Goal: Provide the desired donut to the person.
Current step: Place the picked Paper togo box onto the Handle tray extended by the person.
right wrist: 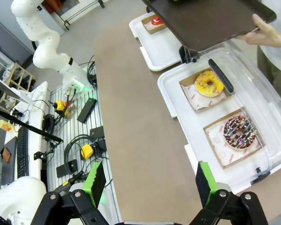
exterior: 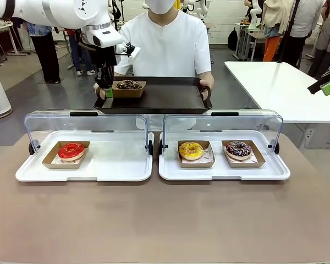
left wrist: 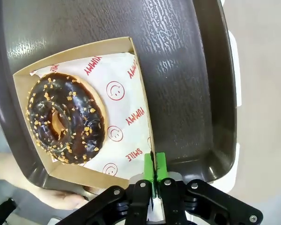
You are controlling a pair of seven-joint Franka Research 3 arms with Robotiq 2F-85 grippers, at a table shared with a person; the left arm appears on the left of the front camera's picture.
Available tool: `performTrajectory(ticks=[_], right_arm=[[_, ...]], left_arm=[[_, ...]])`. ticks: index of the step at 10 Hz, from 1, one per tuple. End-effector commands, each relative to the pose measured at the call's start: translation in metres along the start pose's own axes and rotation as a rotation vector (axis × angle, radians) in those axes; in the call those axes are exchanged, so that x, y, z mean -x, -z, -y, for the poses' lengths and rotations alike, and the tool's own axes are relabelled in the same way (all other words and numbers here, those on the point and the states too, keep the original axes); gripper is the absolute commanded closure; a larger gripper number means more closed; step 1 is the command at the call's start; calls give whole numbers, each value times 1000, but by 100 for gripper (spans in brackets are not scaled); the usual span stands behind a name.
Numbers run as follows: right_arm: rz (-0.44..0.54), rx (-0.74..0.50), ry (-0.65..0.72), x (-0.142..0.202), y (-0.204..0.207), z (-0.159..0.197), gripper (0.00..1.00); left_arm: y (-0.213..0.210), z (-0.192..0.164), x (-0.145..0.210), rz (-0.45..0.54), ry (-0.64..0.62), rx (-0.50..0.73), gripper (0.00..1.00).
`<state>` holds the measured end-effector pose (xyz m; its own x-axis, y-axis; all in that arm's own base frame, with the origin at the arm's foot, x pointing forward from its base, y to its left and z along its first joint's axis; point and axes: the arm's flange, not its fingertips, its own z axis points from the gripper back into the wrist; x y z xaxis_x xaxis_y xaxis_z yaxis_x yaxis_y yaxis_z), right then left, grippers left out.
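The left gripper (left wrist: 154, 174) is clamping the rim of the paper box (left wrist: 129, 55) holding the chocolate donut (left wrist: 65, 117) at the left end of the tray (exterior: 159, 102) the person (exterior: 166, 47) is holding, and should be letting go only once the box is lying flat, while the right gripper (right wrist: 151, 177) is hanging wide open, empty.

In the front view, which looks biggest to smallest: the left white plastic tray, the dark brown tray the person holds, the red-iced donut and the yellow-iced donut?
1. Left white plastic tray.
2. Dark brown tray, though it is farther off.
3. Red-iced donut and yellow-iced donut: look alike.
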<state>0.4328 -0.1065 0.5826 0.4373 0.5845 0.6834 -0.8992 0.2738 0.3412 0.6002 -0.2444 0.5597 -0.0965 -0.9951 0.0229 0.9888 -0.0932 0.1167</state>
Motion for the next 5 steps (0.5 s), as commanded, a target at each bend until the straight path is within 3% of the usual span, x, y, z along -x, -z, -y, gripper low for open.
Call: performTrajectory(ticks=[1,2,3,4,5], right_arm=[[0,1,6,-1,0,0,0],[0,1,6,-1,0,0,0],[0,1,6,-1,0,0,0],[0,1,6,-1,0,0,0],[0,1,6,-1,0,0,0]], left_arm=[[-4,-3,1,12,28,-20,45],[-6,-4,2,13,28,-20,26],[-7,-1,2,15,28,-19,36],[-9,1,2,15,23,-21,0],[-10,0,3,16,23,-21,0]])
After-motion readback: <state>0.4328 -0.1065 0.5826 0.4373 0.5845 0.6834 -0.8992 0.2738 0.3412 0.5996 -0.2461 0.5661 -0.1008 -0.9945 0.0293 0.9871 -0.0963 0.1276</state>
